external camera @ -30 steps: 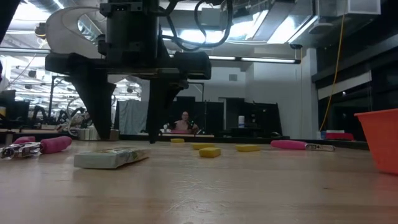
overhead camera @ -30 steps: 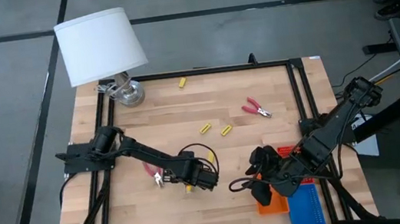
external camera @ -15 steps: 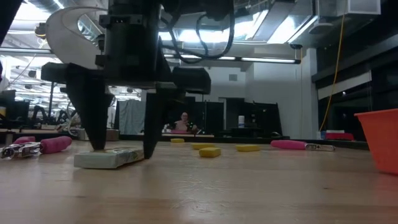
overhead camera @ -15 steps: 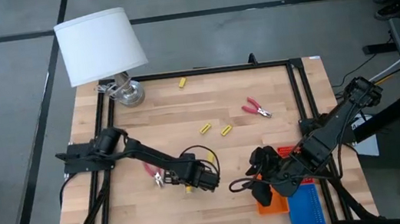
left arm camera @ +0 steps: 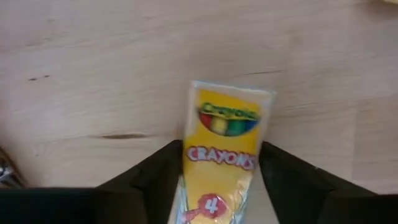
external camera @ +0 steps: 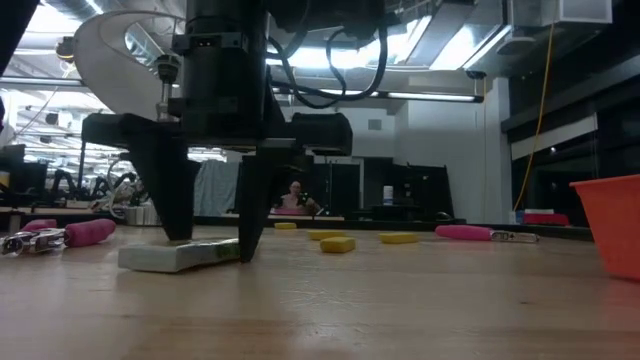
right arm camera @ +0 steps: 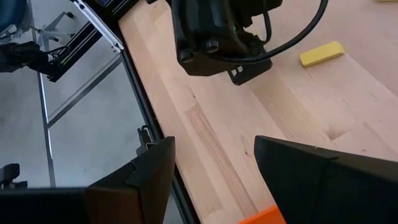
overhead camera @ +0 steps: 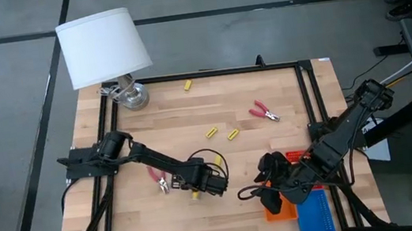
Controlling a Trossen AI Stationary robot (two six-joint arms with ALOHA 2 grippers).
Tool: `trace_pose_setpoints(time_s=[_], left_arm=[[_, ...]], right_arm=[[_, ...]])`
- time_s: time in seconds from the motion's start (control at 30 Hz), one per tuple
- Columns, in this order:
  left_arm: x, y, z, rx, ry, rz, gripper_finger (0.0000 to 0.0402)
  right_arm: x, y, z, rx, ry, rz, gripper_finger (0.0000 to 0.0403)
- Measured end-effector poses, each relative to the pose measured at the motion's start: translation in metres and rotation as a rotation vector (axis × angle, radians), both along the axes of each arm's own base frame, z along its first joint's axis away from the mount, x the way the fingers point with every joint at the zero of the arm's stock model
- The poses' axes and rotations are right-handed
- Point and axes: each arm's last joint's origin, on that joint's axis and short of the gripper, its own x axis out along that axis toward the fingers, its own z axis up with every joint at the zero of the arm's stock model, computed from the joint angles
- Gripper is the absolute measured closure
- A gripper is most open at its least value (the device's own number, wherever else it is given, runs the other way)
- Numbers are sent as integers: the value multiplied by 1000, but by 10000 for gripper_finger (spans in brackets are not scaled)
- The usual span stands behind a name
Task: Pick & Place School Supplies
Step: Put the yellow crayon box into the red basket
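We list one wooden table (overhead camera: 114,143), holding the following.

Item: left gripper (external camera: 210,235), lowered at the table's front middle. Its two dark fingers (left arm camera: 155,180) stand on either side of a yellow crayon pack (left arm camera: 224,155) lying flat on the wood. We read the jaws as spread just wider than the pack; we cannot tell whether the pads touch its sides. In the low view the pack (external camera: 180,255) rests on the table between the fingertips.

Item: right gripper (overhead camera: 268,191), at the front right, beside the orange tray (overhead camera: 282,211). We see its fingers (right arm camera: 149,168) parted, with bare wood between them and nothing held.

Item: blue tray (overhead camera: 315,214), just beside the orange tray, at the table's front right corner.

Item: red-handled tool (overhead camera: 264,112), alone on the right half of the table, well apart from both grippers.

Item: second red-handled tool (overhead camera: 158,179), just beside the left gripper, on the side toward the left arm's base.

Item: two small yellow blocks (overhead camera: 222,133), near the table's middle; a third yellow block (overhead camera: 188,85) near the far edge.

Item: white-shaded lamp (overhead camera: 103,45), at the far left corner.
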Motion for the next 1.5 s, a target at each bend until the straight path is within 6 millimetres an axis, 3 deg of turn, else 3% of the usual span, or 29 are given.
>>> trace_pose_setpoints(time_s=[0.23, 0.47, 0.73, 1.0, 1.2, 1.3, 1.5], left_arm=[[-1, 1, 1, 28, 0, -27, 268], [-3, 5, 10, 89, -20, -51, 267], [-13, 27, 69, 215, -175, -46, 271], [-34, 52, 155, 405, -517, -36, 272], [-35, 64, 201, 484, -834, 94, 272], [-29, 68, 212, 504, -959, 193, 272], [-22, 69, 215, 494, -1052, 311, 272]], right_arm=[[-1, 1, 0, 4, -6, -10, 179], [-1, 2, 1, -12, -25, -31, 179], [-6, -5, 14, -58, -118, -60, 179], [-14, -17, 31, -123, -217, -112, 179], [-11, -18, 28, -270, -248, -124, 179], [-9, -23, 30, -320, -275, -187, 179], [-9, -33, 35, -384, -312, -268, 174]])
